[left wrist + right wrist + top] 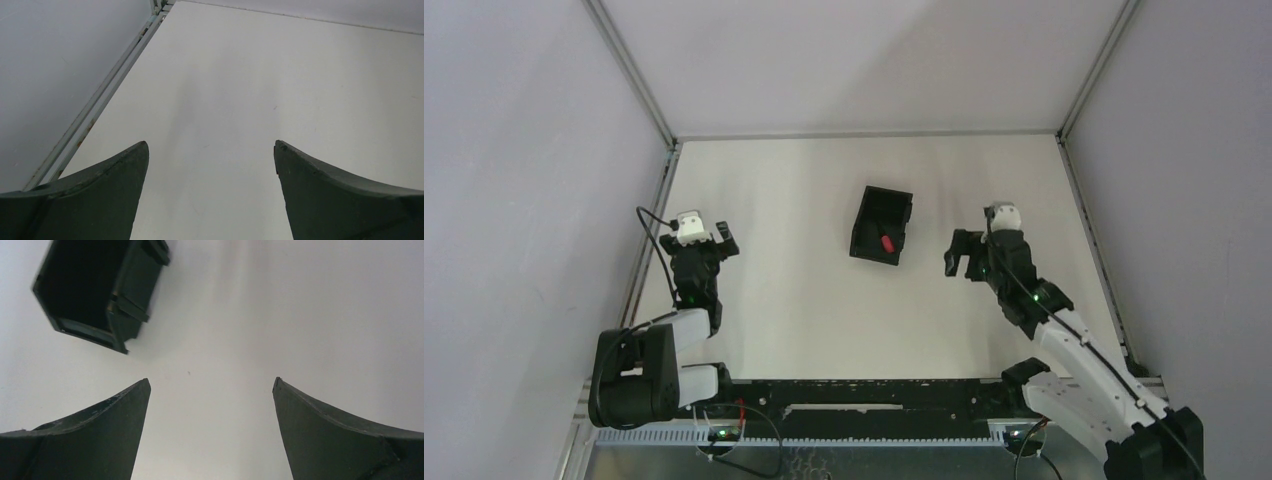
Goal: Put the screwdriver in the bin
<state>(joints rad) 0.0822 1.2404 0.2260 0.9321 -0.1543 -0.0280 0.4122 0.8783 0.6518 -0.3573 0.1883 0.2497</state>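
The black bin (882, 225) stands near the middle of the white table. The screwdriver (887, 243) lies inside it; only its red handle shows in the top view. The bin also shows in the right wrist view (97, 290) at the upper left, its inside dark, the screwdriver not visible there. My right gripper (962, 255) is open and empty, to the right of the bin and apart from it; its jaws (211, 385) stand wide over bare table. My left gripper (720, 240) is open and empty at the left side (211, 146), far from the bin.
Grey walls with metal frame rails (649, 250) bound the table on the left, back and right. A black rail with cables (864, 395) runs along the near edge between the arm bases.
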